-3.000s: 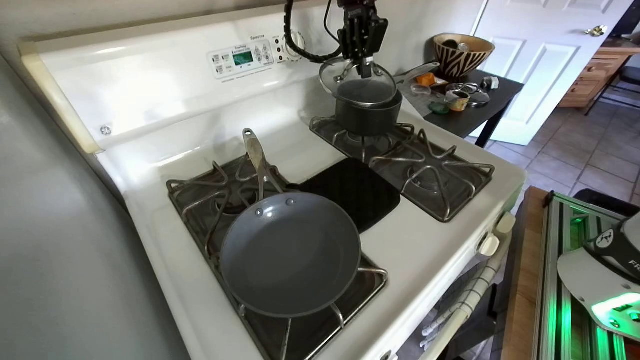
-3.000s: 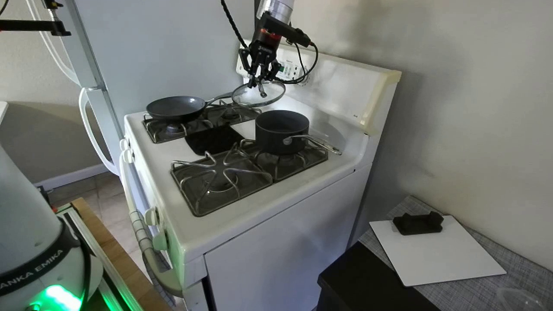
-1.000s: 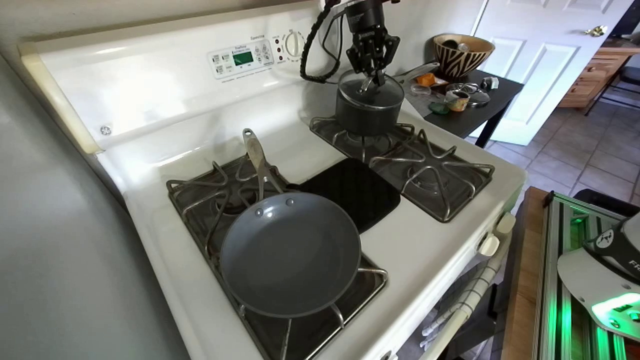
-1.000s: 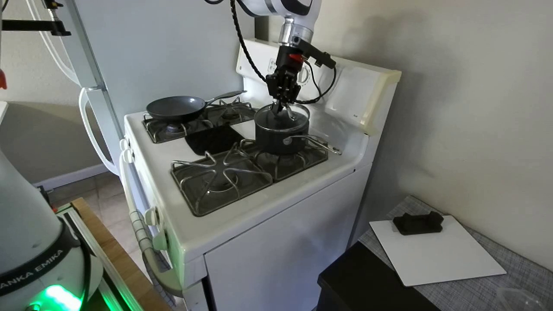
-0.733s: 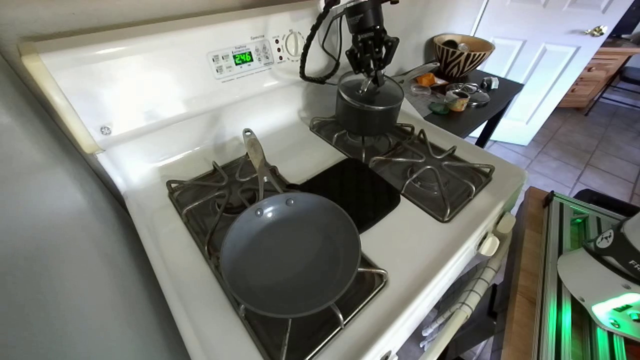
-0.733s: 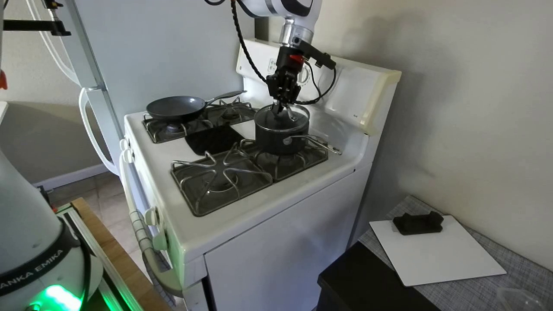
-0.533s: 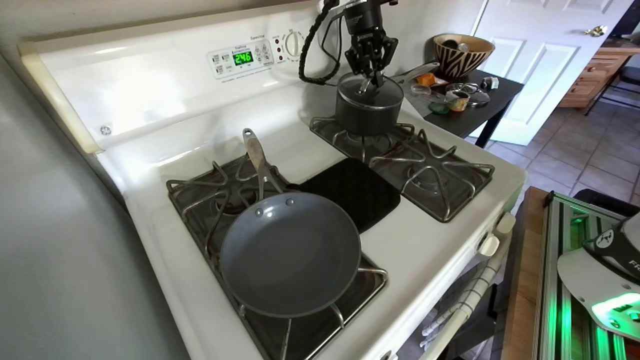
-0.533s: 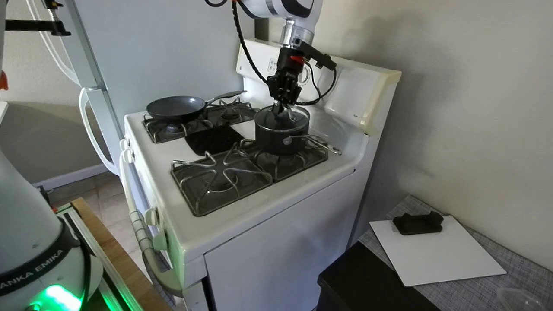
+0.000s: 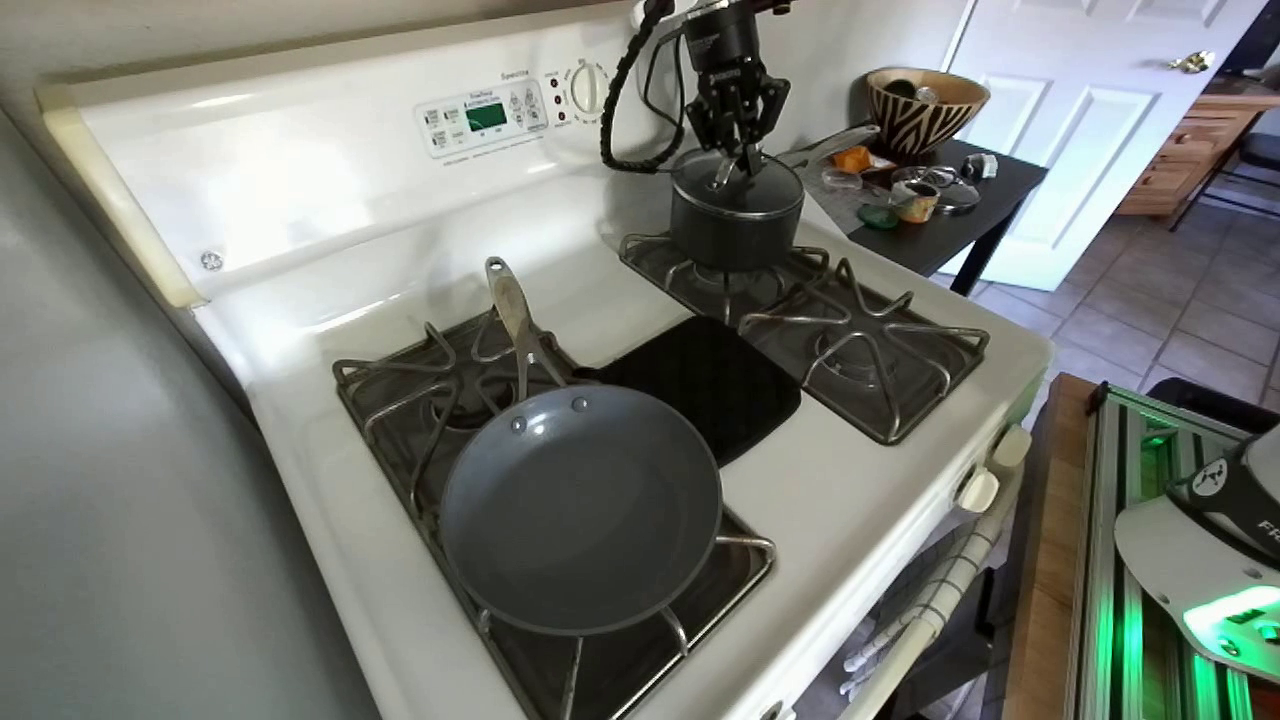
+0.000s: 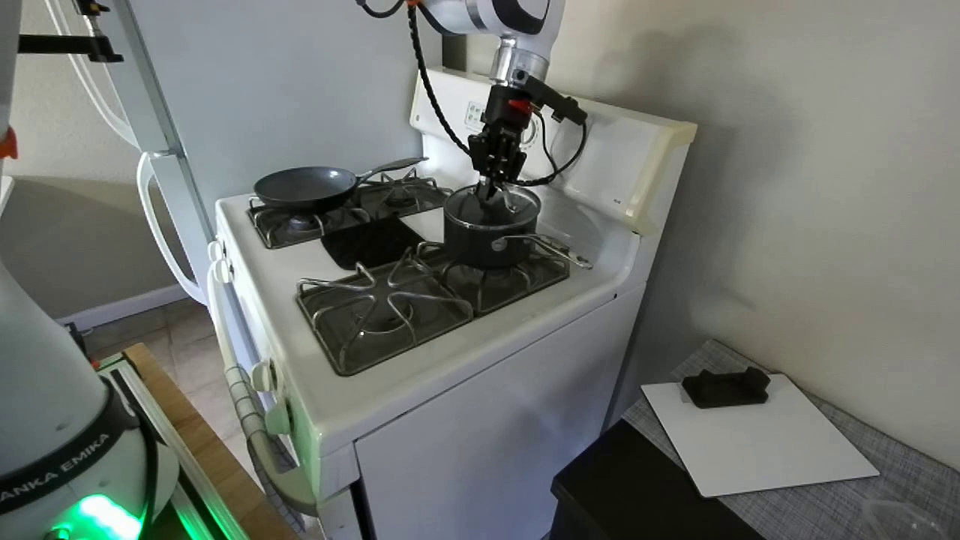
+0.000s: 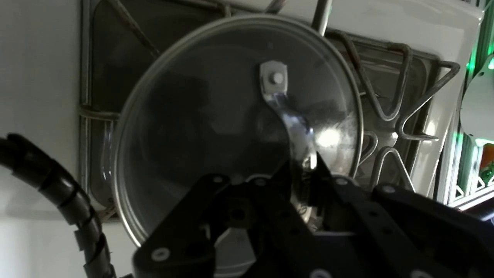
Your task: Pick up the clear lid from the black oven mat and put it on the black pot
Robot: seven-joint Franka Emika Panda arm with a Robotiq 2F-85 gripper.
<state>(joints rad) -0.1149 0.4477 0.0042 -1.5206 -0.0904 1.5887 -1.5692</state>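
Note:
The clear lid (image 9: 752,193) is a round glass lid with a metal rim and an arched metal handle (image 11: 297,131). It lies nearly level on the black pot (image 9: 735,238), covering its opening in both exterior views; small gaps at the rim cannot be judged. My gripper (image 11: 303,164) has its fingers on both sides of the lid's handle, shut on it. In an exterior view the gripper (image 10: 489,189) points down over the pot (image 10: 480,246). The black oven mat (image 9: 715,385) lies bare between the burner grates. The pot's inside is visible only dimly through the glass.
A grey frying pan (image 9: 580,520) sits on the burners across the mat, its handle toward the back panel. The pot's handle (image 10: 551,246) sticks out to the side. The stove's back panel (image 9: 340,150) rises close behind the arm. A wire grate (image 9: 865,340) lies in front of the pot.
Three seconds ago the gripper held the lid tilted above and beside the pot. It came down onto the pot by one second ago; since then gripper and lid have shifted only slightly.

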